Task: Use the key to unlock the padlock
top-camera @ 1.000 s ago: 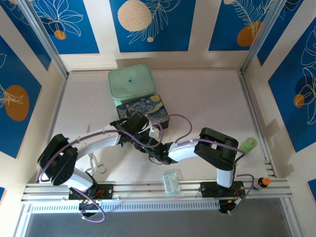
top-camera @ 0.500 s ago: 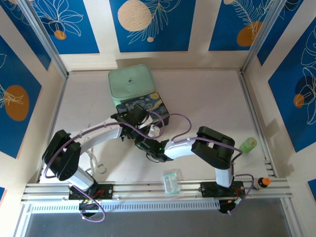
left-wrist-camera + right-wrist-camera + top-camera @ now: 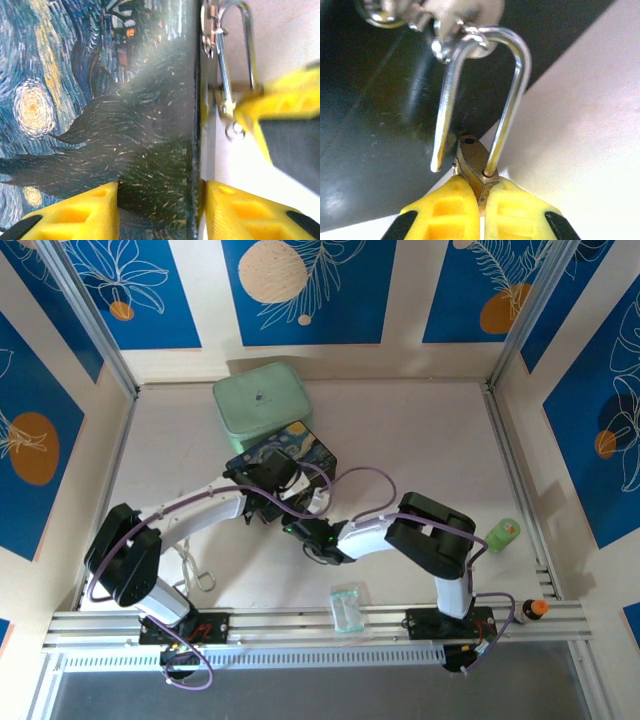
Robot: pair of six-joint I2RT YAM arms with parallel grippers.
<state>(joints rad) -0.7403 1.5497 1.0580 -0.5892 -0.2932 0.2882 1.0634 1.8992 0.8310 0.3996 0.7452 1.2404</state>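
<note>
The padlock [image 3: 472, 161] has a brass body, and my right gripper [image 3: 481, 189] is shut on it. Its silver shackle [image 3: 516, 75] stands sprung open, with one leg lifted clear of the body. The shackle's bend still hangs in the box's metal hasp [image 3: 447, 30]. My left gripper [image 3: 160, 196] is shut on the front edge of the starry-night box [image 3: 100, 100], one finger on the lid and one on the front wall. Beside it in the left wrist view is the shackle [image 3: 223, 75]. In the top view both grippers meet at the box [image 3: 285, 452]. The key is hidden.
A mint-green case [image 3: 262, 400] touches the box's back. A clear plastic packet [image 3: 347, 606] lies by the front rail. A green bottle [image 3: 503, 533] and an orange-capped item [image 3: 536, 608] sit at the right. Loose wire [image 3: 195, 575] lies near the left arm.
The box and the green case have slid back and to the left. The right gripper has moved slightly back and to the right.
</note>
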